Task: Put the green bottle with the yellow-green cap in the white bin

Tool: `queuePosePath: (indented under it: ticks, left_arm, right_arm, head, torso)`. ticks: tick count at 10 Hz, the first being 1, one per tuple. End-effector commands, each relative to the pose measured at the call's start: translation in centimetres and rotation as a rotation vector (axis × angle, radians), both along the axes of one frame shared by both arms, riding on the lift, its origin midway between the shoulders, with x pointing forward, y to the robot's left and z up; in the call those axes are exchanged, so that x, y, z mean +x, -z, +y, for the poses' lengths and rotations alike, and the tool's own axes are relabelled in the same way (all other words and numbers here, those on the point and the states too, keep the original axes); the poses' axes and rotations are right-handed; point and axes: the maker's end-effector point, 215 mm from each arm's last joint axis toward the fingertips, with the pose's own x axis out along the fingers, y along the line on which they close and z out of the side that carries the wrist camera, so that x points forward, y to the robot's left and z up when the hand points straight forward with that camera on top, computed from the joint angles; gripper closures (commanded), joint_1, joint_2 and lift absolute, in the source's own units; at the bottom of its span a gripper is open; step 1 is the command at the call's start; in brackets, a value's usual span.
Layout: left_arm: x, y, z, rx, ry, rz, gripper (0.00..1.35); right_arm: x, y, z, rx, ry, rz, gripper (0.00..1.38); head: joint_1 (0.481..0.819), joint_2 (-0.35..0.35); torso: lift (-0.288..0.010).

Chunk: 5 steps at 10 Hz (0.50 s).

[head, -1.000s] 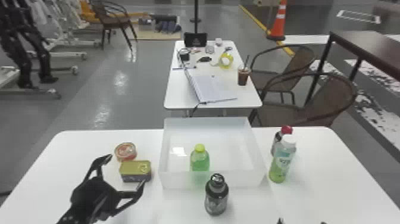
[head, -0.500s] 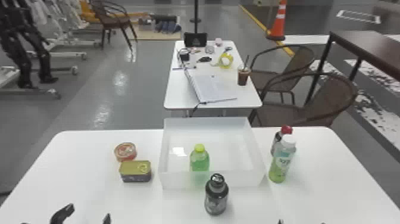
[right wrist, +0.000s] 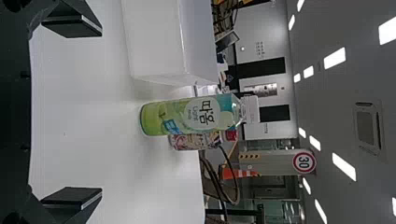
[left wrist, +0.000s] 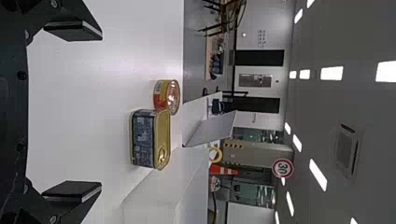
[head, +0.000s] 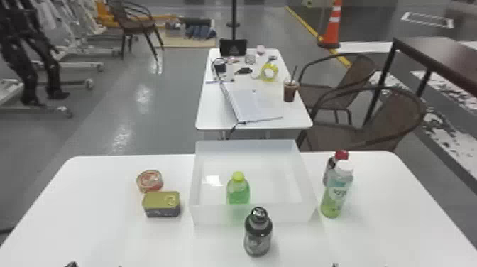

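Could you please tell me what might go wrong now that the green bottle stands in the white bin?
The green bottle has bare floor around it, so a knock to the white bin might topple it. The dark bottle stands close before the bin, where a passing arm could tip it. The open right gripper faces the white-capped bottle; going forward, it could push that into the red-capped bottle behind.
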Motion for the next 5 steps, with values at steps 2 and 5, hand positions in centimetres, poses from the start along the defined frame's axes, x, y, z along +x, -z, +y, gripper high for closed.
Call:
queuePosePath:
  ticks: [2,5]
  left_arm:
    - [-0.1,-0.1,-0.2,-0.013,-0.003,-0.008,0.17]
    - [0.0,0.1,-0.6,-0.022,0.001,-0.002,0.17]
  right_arm:
    - [-0.1,-0.1,0.0,-0.005,-0.002,-0.001,0.09]
    - [0.1,-1.1,-0.1,-0.044,-0.019,-0.021,0.09]
  head:
    - [0.549,0.000]
    - [0.549,0.000]
  torso:
    - [-0.100]
    - [-0.100]
